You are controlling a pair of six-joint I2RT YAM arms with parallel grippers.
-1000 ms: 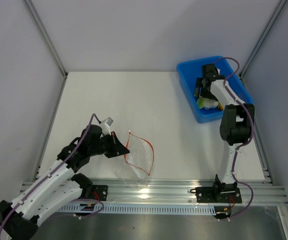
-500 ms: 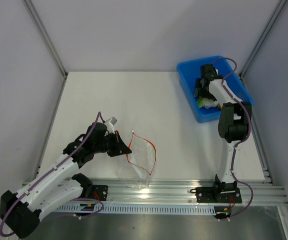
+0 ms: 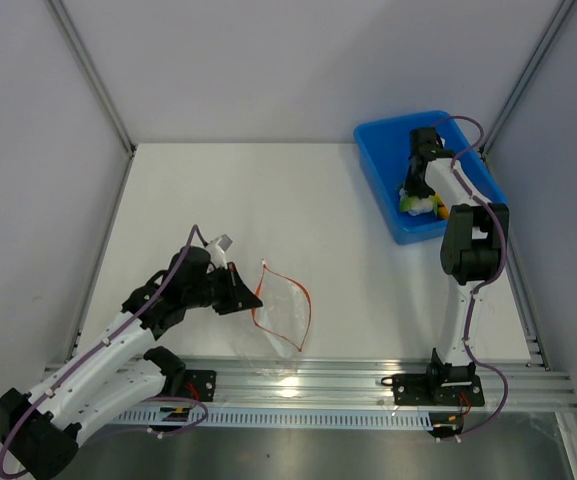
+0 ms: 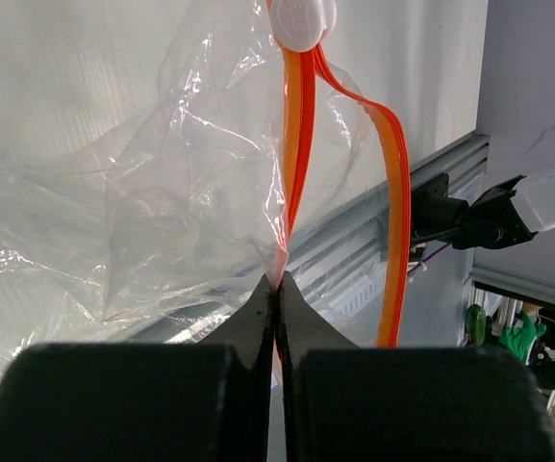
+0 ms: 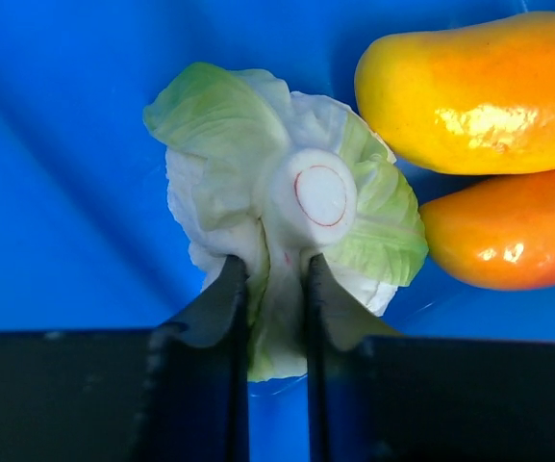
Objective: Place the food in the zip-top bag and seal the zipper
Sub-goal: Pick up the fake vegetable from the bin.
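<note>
In the top view, the right gripper point(image 3: 414, 193) is seen further toward the lower right inside the blue bin point(image 3: 376, 172) than a second ago, with its wrist turned. It is now set down on the cauliflower lump point(image 3: 409, 204). This is judged to be the start of the first pick, since no food is in the bag yet. The left gripper point(image 3: 239, 291) has swayed slightly right and back. The zip-top bag point(image 3: 280, 306) is kept at lower centre, its mouth held as an open loop.

In the left wrist view, the jaws are pressed together on a corner of the clear plastic point(image 4: 113, 241), just below the zipper point(image 4: 296, 144). The two orange strips are parted toward the right, and the white slider point(image 4: 301, 21) is seen at the top edge. The mouth is therefore taken to be unsealed and ready to be filled.

In the right wrist view, the fingers point(image 5: 221, 303) are closed to a narrow gap around a white fold of the cauliflower lump point(image 5: 291, 192), at centre frame. The yellow-orange piece point(image 5: 469, 91) and the red-orange piece point(image 5: 508, 231) are left untouched at the right, on the bin floor.
</note>
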